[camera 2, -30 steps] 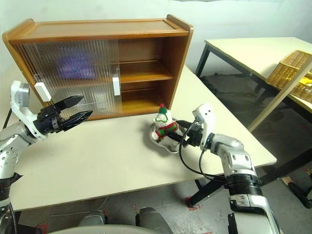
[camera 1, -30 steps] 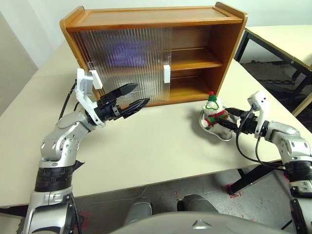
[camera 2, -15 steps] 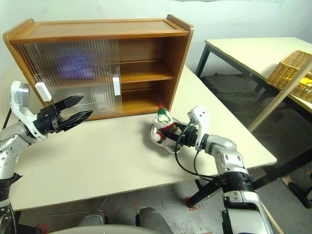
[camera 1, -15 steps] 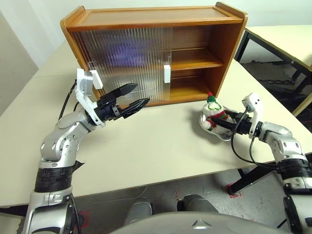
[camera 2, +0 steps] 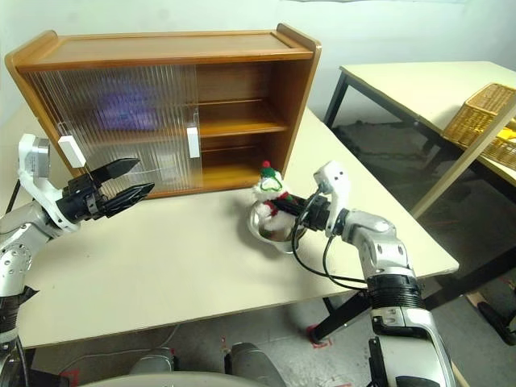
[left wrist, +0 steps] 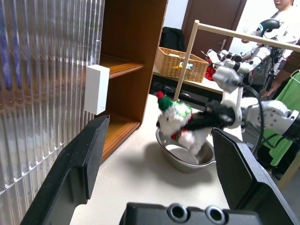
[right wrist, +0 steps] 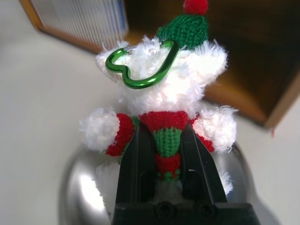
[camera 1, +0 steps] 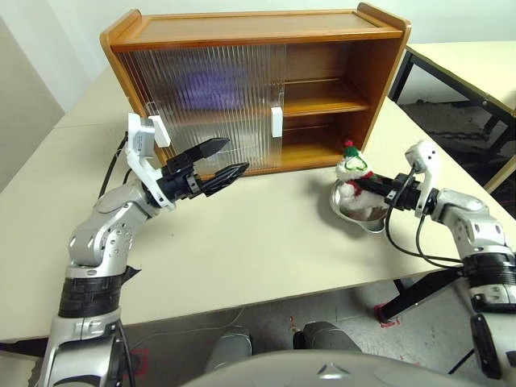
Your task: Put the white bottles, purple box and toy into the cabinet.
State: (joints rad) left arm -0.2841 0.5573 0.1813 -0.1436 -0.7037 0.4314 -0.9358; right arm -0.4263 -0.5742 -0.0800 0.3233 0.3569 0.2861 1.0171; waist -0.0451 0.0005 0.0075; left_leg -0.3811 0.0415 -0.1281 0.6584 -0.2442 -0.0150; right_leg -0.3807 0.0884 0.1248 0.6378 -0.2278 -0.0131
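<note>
The toy [camera 1: 352, 171], a white plush with a red-and-green scarf and green hat, hangs just above a metal bowl [camera 1: 360, 219]. My right gripper [camera 1: 362, 188] is shut on its scarf and body [right wrist: 164, 103]. The cabinet [camera 1: 242, 36] stands behind it with both ribbed doors slid to the left and its right half open. A purple blur, the purple box [camera 1: 211, 85], shows through the ribbed door on the upper shelf. My left gripper [camera 1: 226, 161] hovers open in front of the left door, holding nothing. The white bottles are out of view.
The bowl sits near the table's right edge, in front of the cabinet's open side. A second table [camera 2: 403, 81] with a wicker basket [camera 2: 484, 113] stands to the right across a gap. A person [left wrist: 283, 5] stands far behind that.
My right gripper has shut on the toy and lifted it up out of the bowl. The left arm has not moved.
</note>
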